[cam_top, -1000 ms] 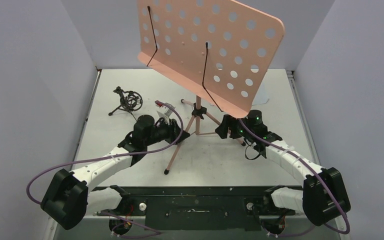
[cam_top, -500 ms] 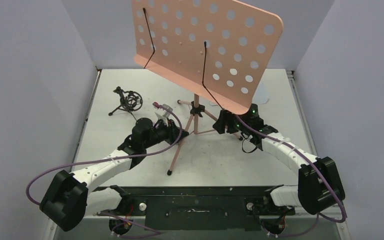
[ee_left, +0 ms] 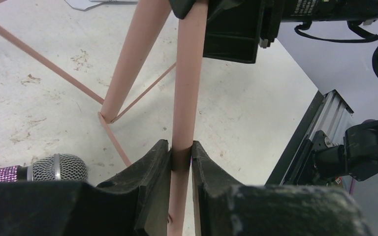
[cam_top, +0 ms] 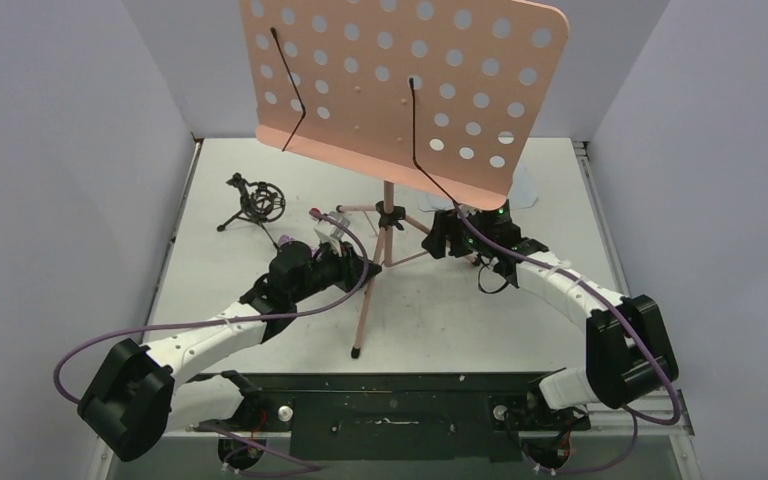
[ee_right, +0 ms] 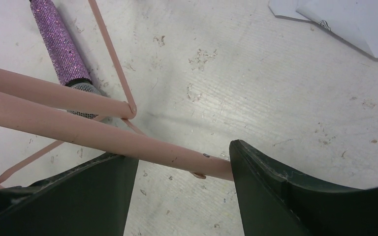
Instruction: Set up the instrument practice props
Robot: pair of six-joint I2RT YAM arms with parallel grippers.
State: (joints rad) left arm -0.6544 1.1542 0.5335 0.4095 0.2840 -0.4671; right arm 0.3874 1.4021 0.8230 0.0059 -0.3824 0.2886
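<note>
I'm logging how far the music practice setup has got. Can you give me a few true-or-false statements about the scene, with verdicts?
1. The left fingers are clamped on a leg of the pink music stand. True.
2. The purple mic sits in its black holder. False: the microphone lies on the table, and the mic holder stands apart from it, empty.
3. Sheet music rests on the stand. False: the desk is bare; the white pages lie on the table.
4. The right fingers stand open, with a stand leg between them. True.
</note>
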